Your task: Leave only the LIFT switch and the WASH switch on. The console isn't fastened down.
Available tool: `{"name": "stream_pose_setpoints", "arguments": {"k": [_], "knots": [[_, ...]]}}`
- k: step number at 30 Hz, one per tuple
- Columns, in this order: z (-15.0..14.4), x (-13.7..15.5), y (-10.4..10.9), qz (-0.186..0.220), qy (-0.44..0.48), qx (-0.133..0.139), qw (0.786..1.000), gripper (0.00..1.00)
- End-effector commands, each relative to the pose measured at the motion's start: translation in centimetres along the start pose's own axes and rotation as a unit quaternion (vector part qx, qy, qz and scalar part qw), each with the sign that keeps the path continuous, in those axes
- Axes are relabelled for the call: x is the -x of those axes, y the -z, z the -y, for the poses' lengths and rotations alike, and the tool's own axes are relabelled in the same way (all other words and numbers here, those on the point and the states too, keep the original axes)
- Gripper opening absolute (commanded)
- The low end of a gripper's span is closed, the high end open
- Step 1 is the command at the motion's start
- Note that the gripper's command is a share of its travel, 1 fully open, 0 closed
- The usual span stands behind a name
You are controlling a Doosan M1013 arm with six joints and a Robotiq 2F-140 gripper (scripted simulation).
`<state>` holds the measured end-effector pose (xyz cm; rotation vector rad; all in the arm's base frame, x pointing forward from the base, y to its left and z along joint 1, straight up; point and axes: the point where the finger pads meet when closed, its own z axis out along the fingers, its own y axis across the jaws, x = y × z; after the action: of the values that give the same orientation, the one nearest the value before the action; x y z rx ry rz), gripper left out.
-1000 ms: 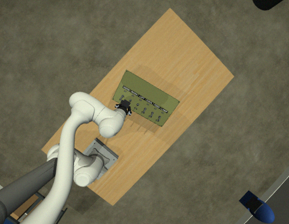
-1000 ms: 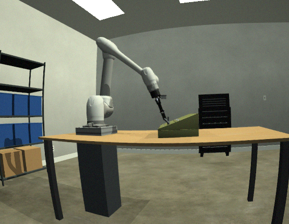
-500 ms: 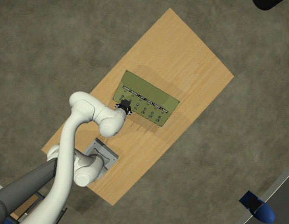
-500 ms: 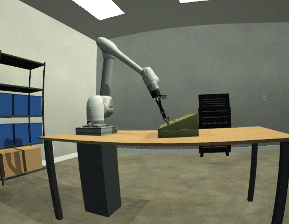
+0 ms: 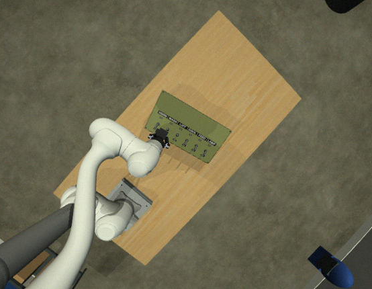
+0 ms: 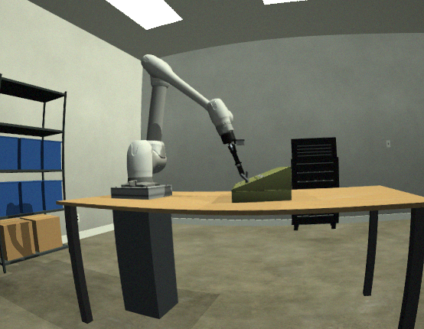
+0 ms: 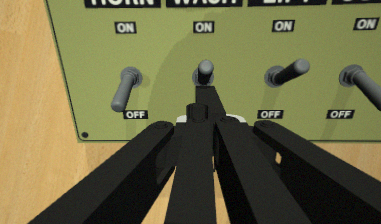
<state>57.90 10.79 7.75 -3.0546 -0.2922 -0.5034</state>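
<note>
The green sloped console stands on the wooden table. In the wrist view the HORN lever points down to OFF. The WASH lever tilts up toward ON. The LIFT lever tilts up toward ON. The fourth lever points down toward OFF. My gripper is shut and empty. Its tip sits just below the WASH lever, touching or nearly touching it. Two more levers show at the console's right end.
The robot's base plate stands on the table's left end. A black cabinet stands behind the table. A shelf with blue bins stands by the left wall. A blue object lies on the floor.
</note>
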Motion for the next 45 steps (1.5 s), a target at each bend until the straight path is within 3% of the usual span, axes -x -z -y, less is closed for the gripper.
{"name": "stream_pose_setpoints", "arguments": {"k": [1, 21, 26, 35, 45], "knots": [[0.0, 0.2, 0.1, -0.001, 0.0, 0.0, 1.0, 0.1], [0.0, 1.2, 0.6, -0.001, 0.0, 0.0, 1.0, 0.1], [0.0, 1.2, 2.6, -0.001, 0.0, 0.0, 1.0, 0.1], [0.0, 1.2, 8.0, -0.001, 0.0, 0.0, 1.0, 0.1], [0.0, 1.2, 10.3, -0.001, 0.0, 0.0, 1.0, 0.1]]}}
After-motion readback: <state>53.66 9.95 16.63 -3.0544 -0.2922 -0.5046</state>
